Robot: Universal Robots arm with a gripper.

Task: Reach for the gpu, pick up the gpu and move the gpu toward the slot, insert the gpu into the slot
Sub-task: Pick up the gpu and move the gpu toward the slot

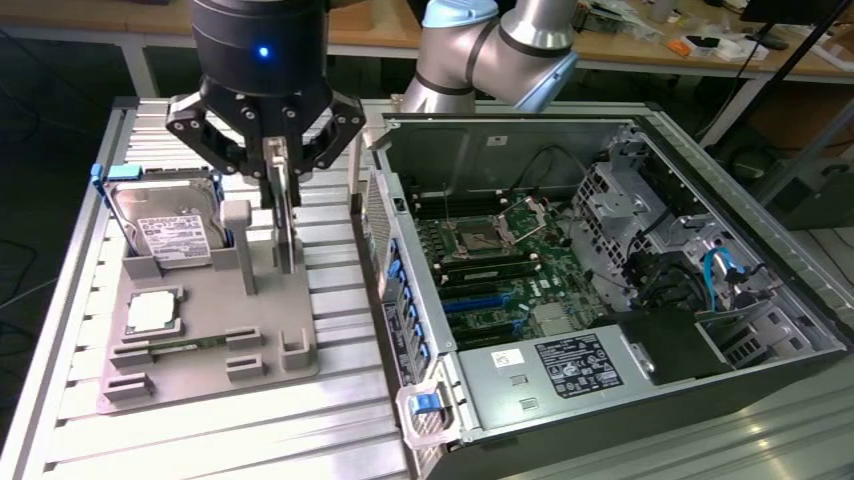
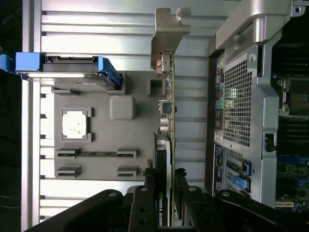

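The gpu stands upright on edge in the gripper, whose fingers are partly closed and clamp its two faces. It is over the tray's edge nearest the case; I cannot tell whether it touches the tray.

Wooden benches with clutter run behind. A ribbed aluminium tabletop carries everything. An open case fills its half on the exterior view's right. A grey tray lies along the opposite edge. A drive leans at the tray's far corner, with a chip just in front of it. The blue slot sits on the board inside the case.
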